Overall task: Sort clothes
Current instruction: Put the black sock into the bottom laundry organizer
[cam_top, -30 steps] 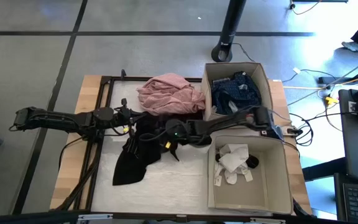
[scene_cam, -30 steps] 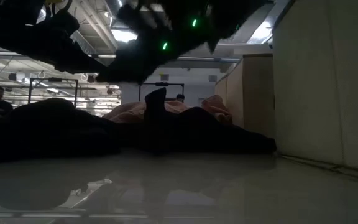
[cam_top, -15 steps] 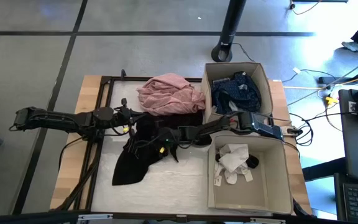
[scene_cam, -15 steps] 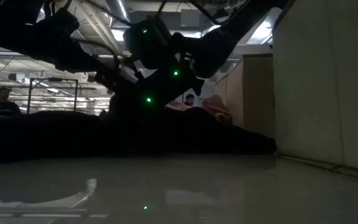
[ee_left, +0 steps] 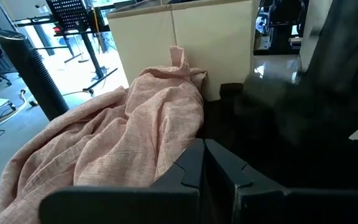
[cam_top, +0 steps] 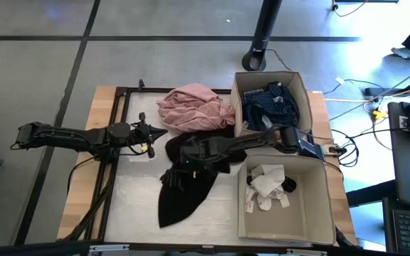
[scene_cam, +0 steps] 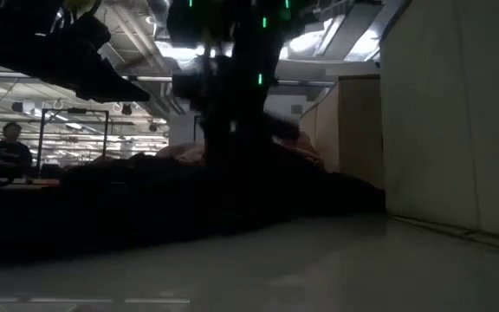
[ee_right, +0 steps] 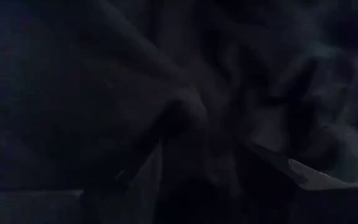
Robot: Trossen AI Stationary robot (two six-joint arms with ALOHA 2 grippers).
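We have socks (cam_top: 265, 183) and a navy piece (cam_top: 271, 103) boxed, while our right gripper (cam_top: 180, 171), fingers part open, comes down on the black garment (cam_top: 185, 190) beside the pink piece (cam_top: 194, 107), still unsorted.

Black garment (cam_top: 184, 188) lies mid-table, pink piece (cam_top: 194, 107) behind, two boxes (cam_top: 317, 213) right

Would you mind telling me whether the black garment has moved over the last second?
Yes. In the high view the black garment has shifted toward the box holding white socks, its lower tip now nearer that box; the right gripper is on it.
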